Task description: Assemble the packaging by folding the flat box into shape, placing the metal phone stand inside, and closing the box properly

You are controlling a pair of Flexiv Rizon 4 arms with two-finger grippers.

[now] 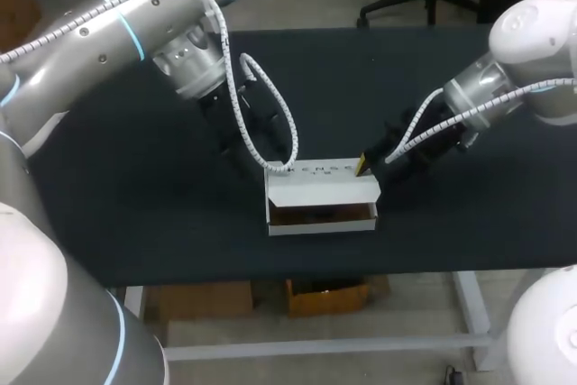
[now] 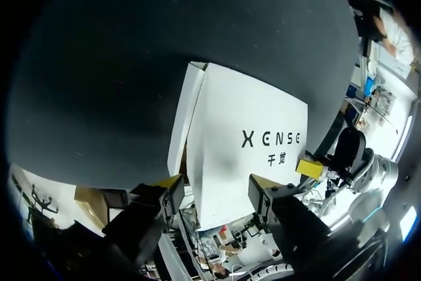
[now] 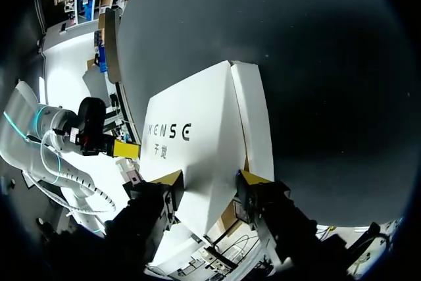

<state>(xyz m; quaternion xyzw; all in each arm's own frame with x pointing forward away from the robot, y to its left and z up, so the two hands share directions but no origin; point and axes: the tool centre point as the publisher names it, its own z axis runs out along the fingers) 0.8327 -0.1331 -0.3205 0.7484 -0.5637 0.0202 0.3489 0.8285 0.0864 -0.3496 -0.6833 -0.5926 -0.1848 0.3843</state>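
Both the left gripper (image 2: 216, 185) and the right gripper (image 3: 209, 182) flanked a white cardboard box (image 1: 322, 196) on the black table (image 1: 135, 196).
The left stood released, fingers spread, at one end of the box; the right was part shut on the other end.

You see the table (image 1: 135, 223) from high above and behind, the box (image 1: 320, 191) just below frame centre. Your left wrist camera looks along the left gripper (image 2: 216, 187), close over the box; the right wrist camera faces it from the opposite end, along the right gripper (image 3: 210, 182). All three views share the box.
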